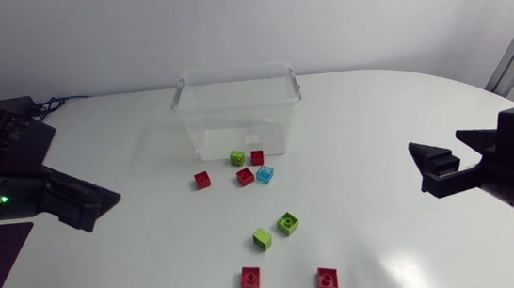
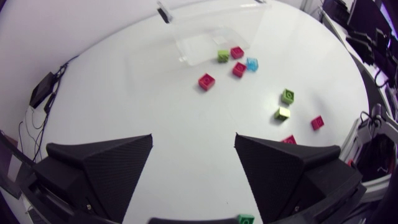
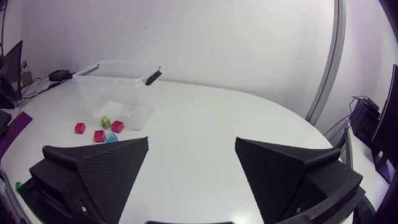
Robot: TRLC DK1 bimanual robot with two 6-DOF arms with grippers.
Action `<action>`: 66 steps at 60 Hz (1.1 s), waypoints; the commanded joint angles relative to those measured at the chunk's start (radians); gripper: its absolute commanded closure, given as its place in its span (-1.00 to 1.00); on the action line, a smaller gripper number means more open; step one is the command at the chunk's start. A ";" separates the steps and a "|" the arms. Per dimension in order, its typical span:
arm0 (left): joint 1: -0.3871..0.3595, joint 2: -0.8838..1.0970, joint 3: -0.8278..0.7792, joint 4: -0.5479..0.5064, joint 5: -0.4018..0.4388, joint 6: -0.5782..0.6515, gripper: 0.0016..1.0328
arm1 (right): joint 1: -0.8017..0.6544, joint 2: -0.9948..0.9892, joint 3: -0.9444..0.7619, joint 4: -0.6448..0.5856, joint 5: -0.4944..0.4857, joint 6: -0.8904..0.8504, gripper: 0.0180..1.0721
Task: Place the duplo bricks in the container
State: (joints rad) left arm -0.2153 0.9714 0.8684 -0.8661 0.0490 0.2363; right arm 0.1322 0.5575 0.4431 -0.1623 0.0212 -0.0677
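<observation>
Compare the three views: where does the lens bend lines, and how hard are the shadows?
Head view: the table edge curves only gently, and the bricks cast faint, soft shadows, suggesting diffuse light. Left wrist view: the fisheye bows the table edge into a strong arc. Right wrist view: similar bowing; the clear container shows no strong glare.

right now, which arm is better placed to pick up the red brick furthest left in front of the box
Left. The small red square duplo brick lies by the left front corner of the clear plastic container, nearer the open left pincer than the right pincer.
</observation>
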 commanded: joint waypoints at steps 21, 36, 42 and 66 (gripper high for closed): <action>-0.145 0.239 -0.103 -0.149 -0.058 0.144 -0.78 | 0.007 0.101 0.060 -0.065 -0.053 0.063 -0.92; -0.207 0.303 -0.183 -0.203 -0.064 0.156 -0.78 | 0.010 0.162 0.068 -0.072 -0.081 0.112 -0.92; -0.246 0.326 -0.200 -0.208 -0.063 0.140 -0.77 | 0.027 0.197 0.071 -0.065 -0.081 0.128 -0.92; -0.283 0.469 -0.105 -0.355 -0.001 0.123 -0.57 | 0.149 0.340 0.069 0.029 -0.007 0.204 -0.92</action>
State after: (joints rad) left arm -0.4892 1.4048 0.7132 -1.1927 0.0414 0.3576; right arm 0.2626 0.8753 0.4919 -0.1532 0.0029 0.0978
